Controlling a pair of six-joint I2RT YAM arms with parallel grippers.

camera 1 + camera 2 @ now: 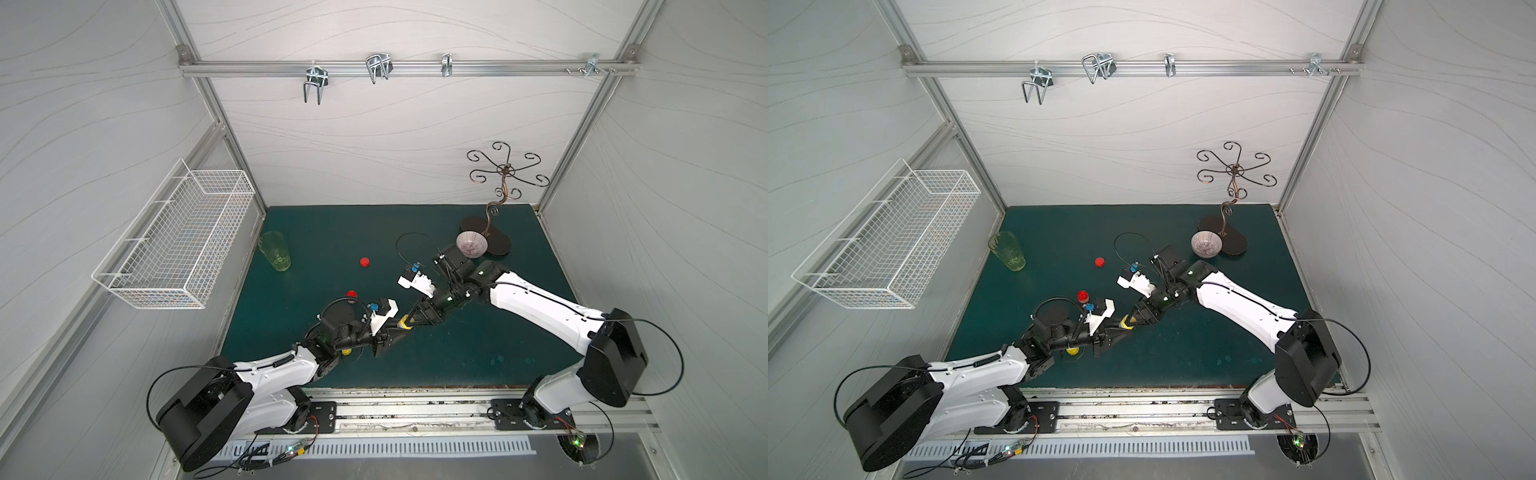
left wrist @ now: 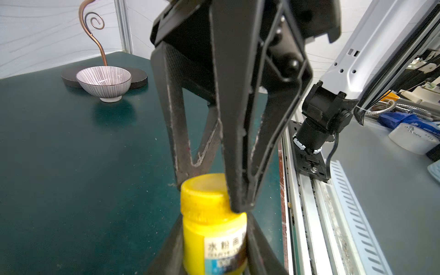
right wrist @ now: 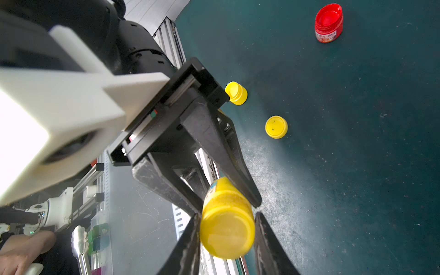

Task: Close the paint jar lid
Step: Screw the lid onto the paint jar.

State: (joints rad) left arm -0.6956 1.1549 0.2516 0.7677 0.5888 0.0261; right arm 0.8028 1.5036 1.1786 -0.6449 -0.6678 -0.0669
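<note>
Left fingers [image 3: 221,147] clenched on yellow paint jar [image 2: 197,235], right fingers [image 2: 238,142] gripping its lid [image 2: 202,195], red jar [image 3: 329,22] open nearby

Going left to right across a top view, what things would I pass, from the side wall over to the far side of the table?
basket → glass → red cap → yellow jar, held between both arms' jaws → bowl
</note>
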